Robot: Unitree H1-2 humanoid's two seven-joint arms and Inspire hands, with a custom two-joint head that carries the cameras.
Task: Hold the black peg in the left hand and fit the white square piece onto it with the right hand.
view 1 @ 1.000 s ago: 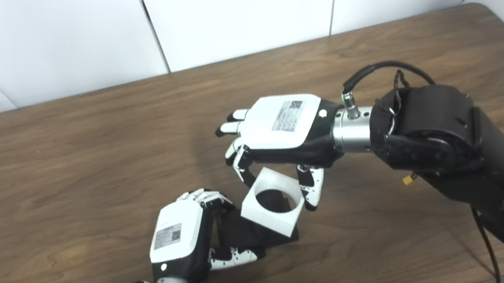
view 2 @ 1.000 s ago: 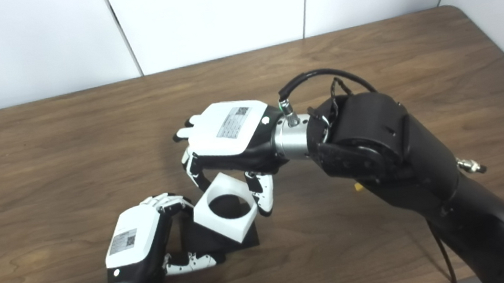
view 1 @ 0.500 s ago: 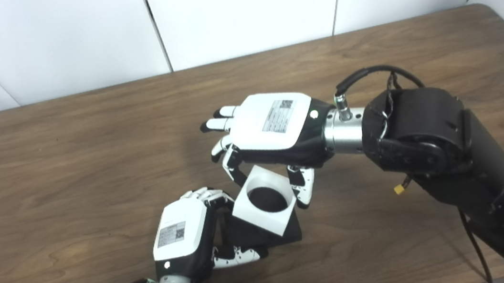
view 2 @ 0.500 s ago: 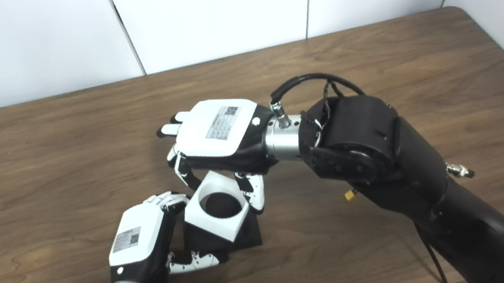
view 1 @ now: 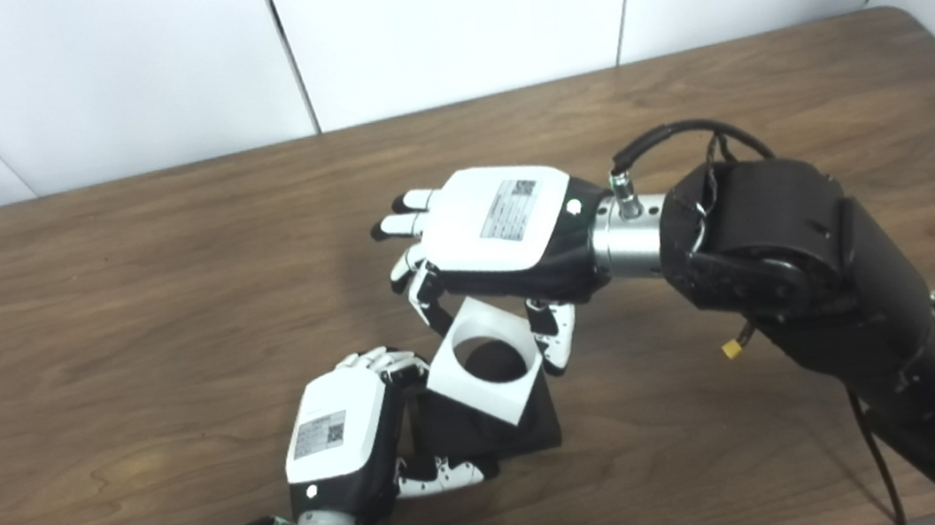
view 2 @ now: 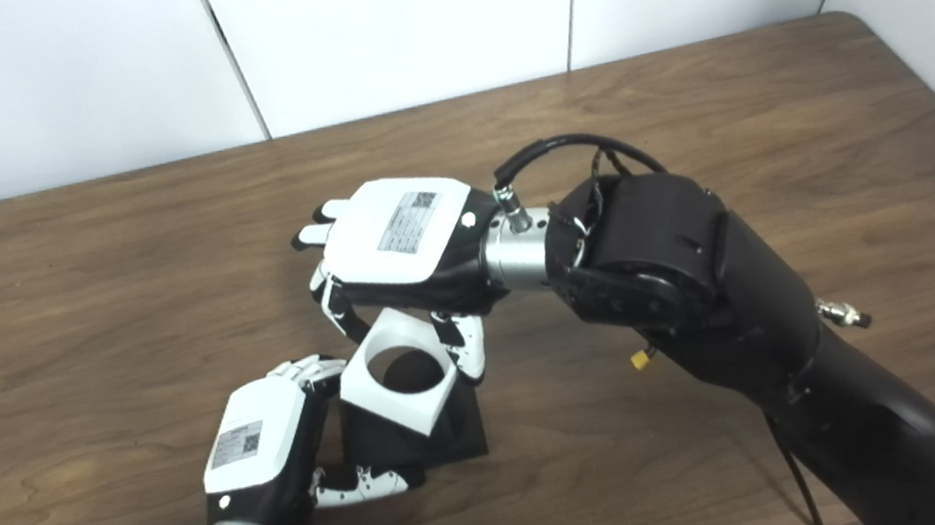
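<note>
Black square-based peg (view 1: pixel 532 428) gripped in left robot hand (view 1: pixel 342 443); white square holed piece (view 1: pixel 485 372) pinched by right robot hand (view 1: pixel 500 240), hovering tilted above; seating left.

Labels on both robot hands, none legible

A white sticker with lines of small print and a square code sits on the white back plate of the right hand (view 1: pixel 507 222); a similar sticker with a square code sits on the white back plate of the left hand (view 1: pixel 335 435). The print on both is too small and blurred to read, and no other text shows.
</note>
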